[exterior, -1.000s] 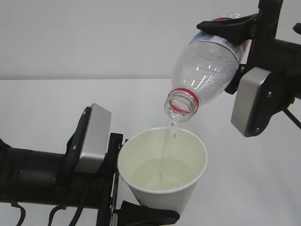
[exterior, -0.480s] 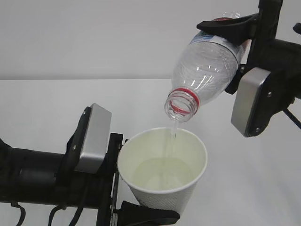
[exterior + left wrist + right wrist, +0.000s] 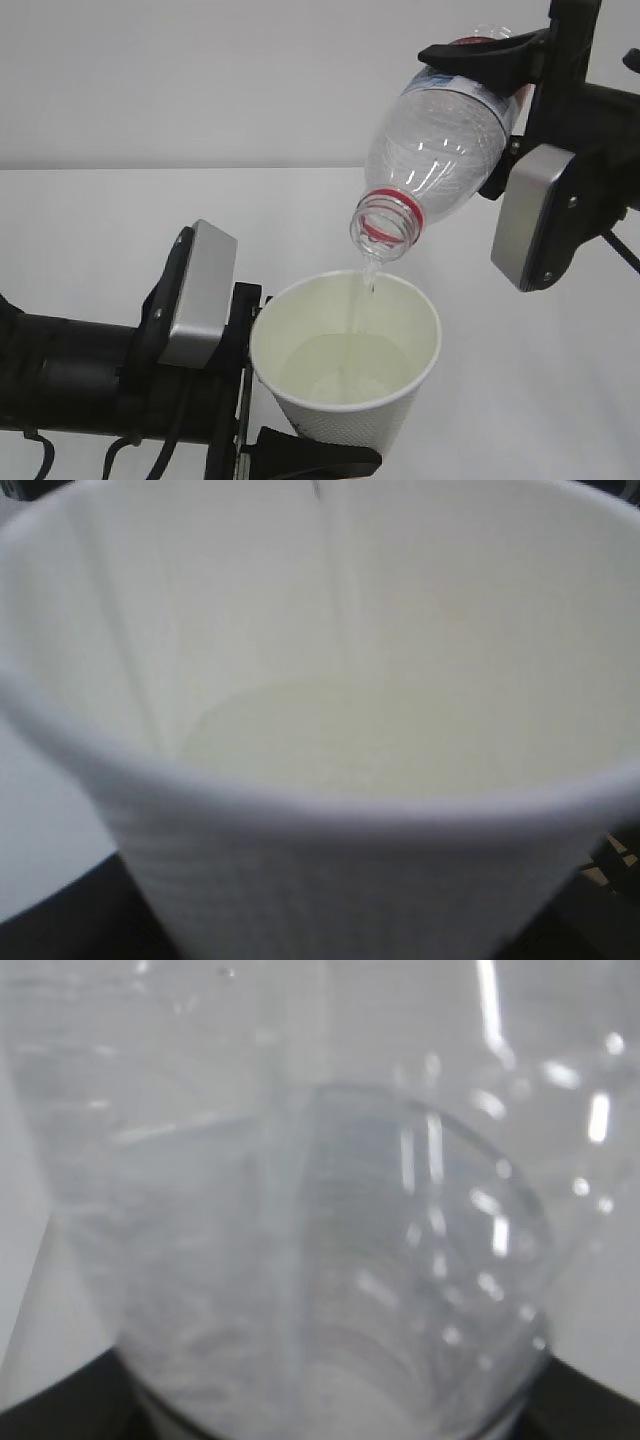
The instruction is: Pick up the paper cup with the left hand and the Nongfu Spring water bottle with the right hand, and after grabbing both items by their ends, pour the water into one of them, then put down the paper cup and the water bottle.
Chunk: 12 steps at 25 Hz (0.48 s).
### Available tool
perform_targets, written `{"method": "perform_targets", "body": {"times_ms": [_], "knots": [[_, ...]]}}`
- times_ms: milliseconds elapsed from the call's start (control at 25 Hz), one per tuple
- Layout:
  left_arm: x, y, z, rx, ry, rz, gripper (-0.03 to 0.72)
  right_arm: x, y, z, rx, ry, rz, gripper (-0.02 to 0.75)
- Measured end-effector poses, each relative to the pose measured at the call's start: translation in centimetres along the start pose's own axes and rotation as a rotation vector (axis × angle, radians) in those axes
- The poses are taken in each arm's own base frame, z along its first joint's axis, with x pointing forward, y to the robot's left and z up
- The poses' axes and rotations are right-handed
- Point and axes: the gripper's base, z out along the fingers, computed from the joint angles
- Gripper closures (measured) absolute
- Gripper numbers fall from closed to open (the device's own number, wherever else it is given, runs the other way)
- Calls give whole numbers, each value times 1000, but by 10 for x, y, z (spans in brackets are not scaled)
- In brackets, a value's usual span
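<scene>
Above the white table, the right hand gripped the Nongfu Spring water bottle by its base end, jaws spread around it, neck tilted down over the paper cup. A thin thread of the water fell from the mouth into the cup (already partly filled). Lower left, the left hand clasped the cup's bottom end with jaws set wide; its wrist view showed the fingers, blurred and dark, at the bottom on both sides of the cup.
</scene>
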Motion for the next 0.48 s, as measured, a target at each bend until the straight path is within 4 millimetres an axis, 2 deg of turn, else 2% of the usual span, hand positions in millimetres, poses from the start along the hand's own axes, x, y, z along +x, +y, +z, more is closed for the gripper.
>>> {"method": "perform_targets", "body": {"times_ms": [480], "knots": [[0, 0, 0, 0, 0, 0, 144, 0, 0, 0, 0, 0, -2, 290]]}}
